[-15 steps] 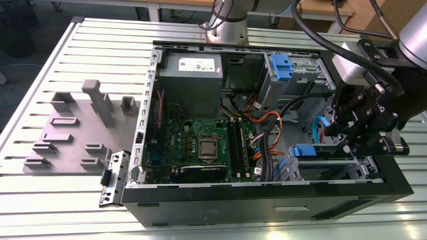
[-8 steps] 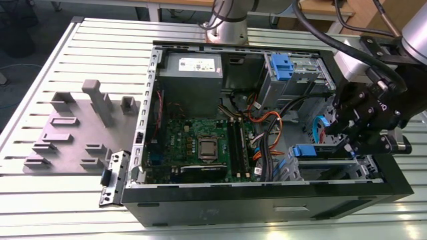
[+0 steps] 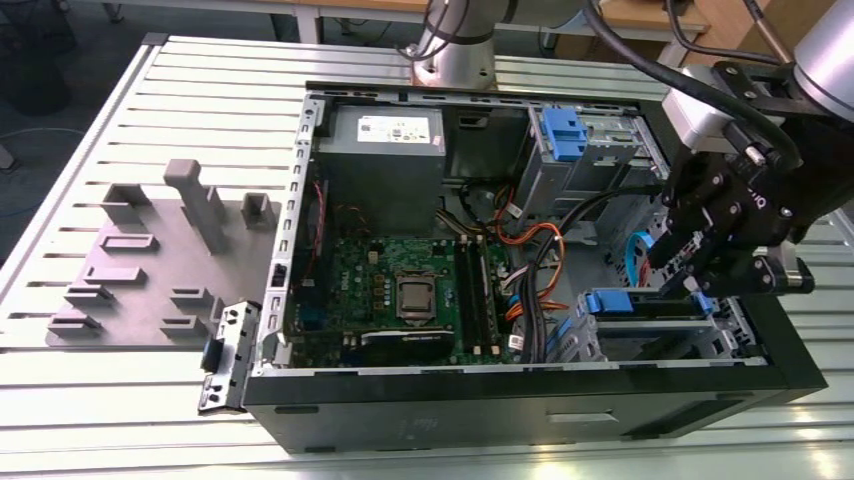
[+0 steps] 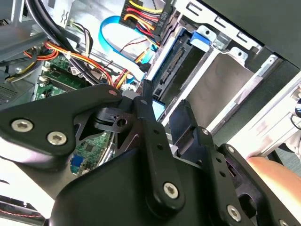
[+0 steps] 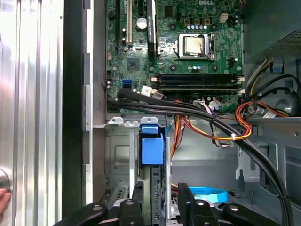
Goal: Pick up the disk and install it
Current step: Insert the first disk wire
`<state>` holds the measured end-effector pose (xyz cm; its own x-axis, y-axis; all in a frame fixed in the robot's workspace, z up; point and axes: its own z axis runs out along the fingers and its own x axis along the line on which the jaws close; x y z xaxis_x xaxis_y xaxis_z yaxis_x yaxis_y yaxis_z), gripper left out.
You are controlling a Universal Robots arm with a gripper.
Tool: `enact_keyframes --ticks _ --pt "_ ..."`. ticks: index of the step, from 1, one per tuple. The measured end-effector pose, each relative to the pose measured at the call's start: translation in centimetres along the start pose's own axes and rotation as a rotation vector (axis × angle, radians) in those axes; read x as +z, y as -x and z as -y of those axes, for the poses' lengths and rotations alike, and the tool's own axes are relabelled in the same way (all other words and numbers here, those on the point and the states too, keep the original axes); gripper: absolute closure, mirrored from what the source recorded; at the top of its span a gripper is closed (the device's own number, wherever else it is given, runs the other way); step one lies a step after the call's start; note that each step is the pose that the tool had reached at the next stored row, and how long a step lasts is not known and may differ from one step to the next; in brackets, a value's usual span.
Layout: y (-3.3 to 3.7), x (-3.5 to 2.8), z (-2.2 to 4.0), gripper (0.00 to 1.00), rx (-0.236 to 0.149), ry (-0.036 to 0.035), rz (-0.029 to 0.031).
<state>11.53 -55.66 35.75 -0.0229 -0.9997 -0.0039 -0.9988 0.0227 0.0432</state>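
Because the disk (image 5: 152,146) sits on its edge in the cage (image 5: 117,155), in a corner of the case (image 3: 534,405), the gripper (image 5: 161,189) hangs just over it, half open, with one finger (image 5: 139,200) on each side to fit around it.

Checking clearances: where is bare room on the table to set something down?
Bare table slats lie on the near and far sides of the grey fixture plate, at the exterior view's left of the computer case. Inside it is crowded: cables fill the gap between motherboard and drive cage, under the gripper.
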Motion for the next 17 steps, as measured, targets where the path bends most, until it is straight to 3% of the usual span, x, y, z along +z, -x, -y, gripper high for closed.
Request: enact_keyframes --ticks 6,10,17 --pt "0.85 -0.06 -0.02 0.58 0.000 0.0000 0.0005" --pt "0.90 -0.61 -0.05 0.58 0.000 0.0001 0.0006" --pt "1.27 -0.35 0.01 0.58 0.000 0.0000 0.0009"
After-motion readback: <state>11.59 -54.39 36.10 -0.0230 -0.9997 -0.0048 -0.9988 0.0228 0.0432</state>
